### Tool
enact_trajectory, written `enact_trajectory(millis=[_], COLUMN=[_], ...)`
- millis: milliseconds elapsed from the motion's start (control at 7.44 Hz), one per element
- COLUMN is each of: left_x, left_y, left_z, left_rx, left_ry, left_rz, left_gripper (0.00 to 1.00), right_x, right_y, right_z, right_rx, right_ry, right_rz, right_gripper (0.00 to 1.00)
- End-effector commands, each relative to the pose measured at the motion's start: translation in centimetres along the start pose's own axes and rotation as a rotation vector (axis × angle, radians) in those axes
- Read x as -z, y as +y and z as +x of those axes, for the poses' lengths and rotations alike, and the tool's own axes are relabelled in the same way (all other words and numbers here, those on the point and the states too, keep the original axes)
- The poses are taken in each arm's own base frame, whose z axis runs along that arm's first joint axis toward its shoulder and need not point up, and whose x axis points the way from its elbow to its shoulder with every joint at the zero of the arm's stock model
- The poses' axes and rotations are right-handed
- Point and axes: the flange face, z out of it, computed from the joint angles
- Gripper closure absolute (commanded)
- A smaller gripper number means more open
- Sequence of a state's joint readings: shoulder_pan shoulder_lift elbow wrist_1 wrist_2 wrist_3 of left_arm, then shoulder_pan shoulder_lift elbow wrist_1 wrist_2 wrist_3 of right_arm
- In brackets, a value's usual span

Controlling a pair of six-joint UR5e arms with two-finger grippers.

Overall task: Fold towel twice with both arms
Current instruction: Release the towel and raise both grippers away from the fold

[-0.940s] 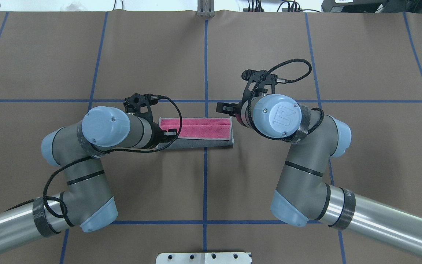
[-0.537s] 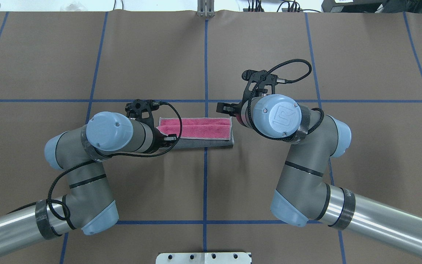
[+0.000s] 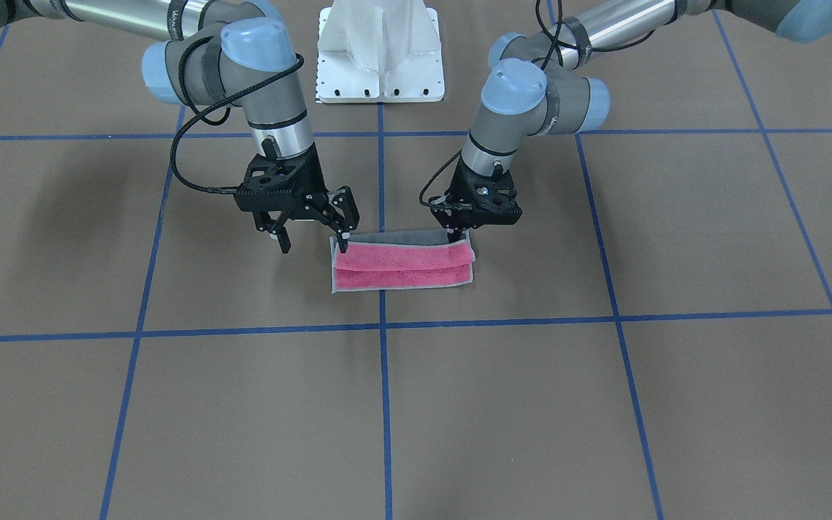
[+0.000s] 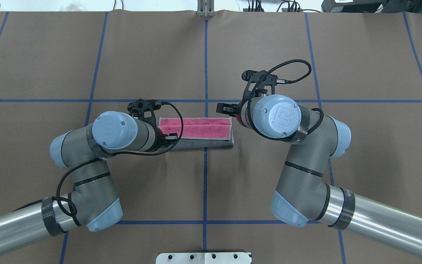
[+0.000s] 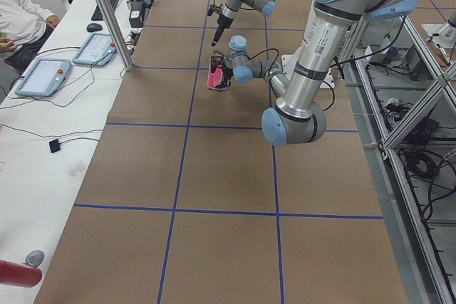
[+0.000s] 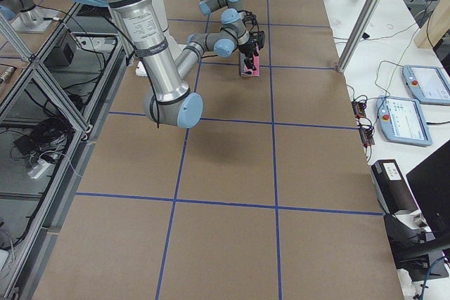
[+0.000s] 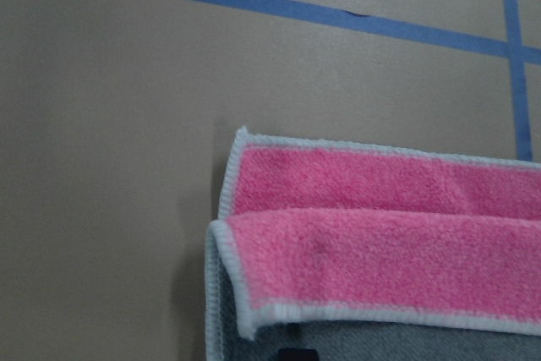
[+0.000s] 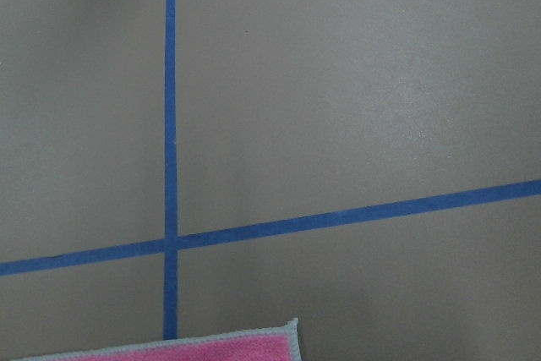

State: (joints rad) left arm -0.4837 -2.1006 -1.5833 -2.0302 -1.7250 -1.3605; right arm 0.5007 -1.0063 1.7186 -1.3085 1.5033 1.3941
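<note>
I see the folded towel [image 4: 196, 130] lying mid-tabletop [image 4: 269, 55], the right claw [image 3: 313, 242] spread open at its right end and the left claw [image 3: 458, 232] clenched at its near grey edge, so I fear a weak pinch lets it slip and flop open.

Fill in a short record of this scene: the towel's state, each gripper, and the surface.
Towel: folded into a narrow strip, pink layers on top, grey band showing on the robot's side
Right gripper: open, one fingertip at the towel's end
Left gripper: fingers together at the grey edge of the opposite end; grip unconfirmed
Surface: brown table with a blue tape grid
</note>
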Motion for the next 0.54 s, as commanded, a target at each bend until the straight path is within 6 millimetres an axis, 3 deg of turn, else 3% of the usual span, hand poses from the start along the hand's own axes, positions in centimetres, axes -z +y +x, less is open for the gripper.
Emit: enact_trajectory(millis=[0,134,403], left_x=[1.1,1.1,-1.1], left_y=[-3.3,-5.4,-8.5], left_z=[-0.2,0.7,3.9], left_rx=[-0.001,0.003,0.017], left_ry=[0.002,0.002,-0.021], left_rz=[0.044,0.066,0.080], left_gripper=[1.00,1.00,1.00], right_x=[-0.1,-0.1,-0.2], right_y=[0.1,0.0,0.0], right_z=[0.0,0.0,0.0], right_rx=[0.002,0.002,0.002], right_ry=[0.002,0.002,0.002], right_rz=[-0.001,0.001,0.002], right_gripper=[0.01,0.01,0.01])
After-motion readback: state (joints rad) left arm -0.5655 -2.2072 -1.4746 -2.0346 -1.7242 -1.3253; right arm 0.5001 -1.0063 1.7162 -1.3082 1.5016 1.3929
